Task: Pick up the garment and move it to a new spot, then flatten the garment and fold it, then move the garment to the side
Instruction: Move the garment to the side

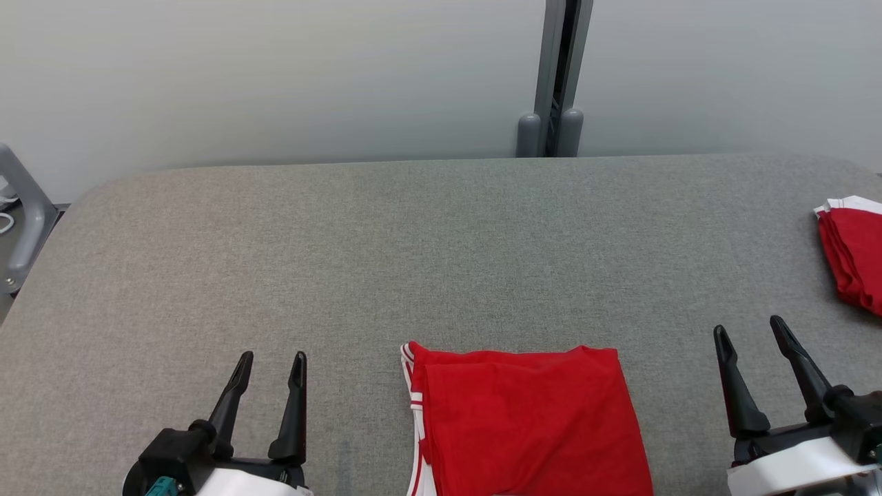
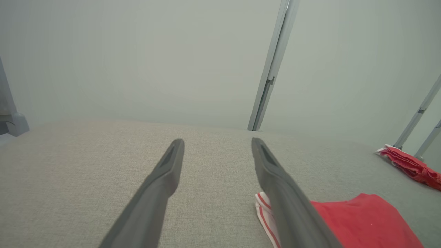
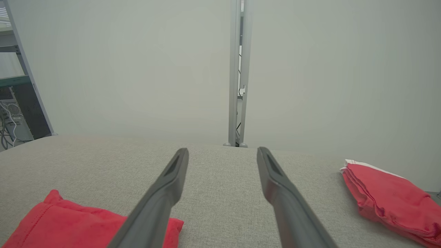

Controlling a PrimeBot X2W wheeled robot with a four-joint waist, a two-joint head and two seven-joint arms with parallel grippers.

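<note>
My left pincer (image 1: 273,359) sits at the lower left of the head view, its two dark fingers spread apart and holding nothing. My right pincer (image 1: 748,327) sits at the lower right, fingers likewise apart and empty. Between them, at the bottom centre of the frame, the red garment (image 1: 530,420) lies folded on the grey bench (image 1: 413,241), with white-striped trim along its left edge, touched by neither pincer. A second folded red cloth (image 1: 854,255) lies at the right edge, well apart from the first.
</note>
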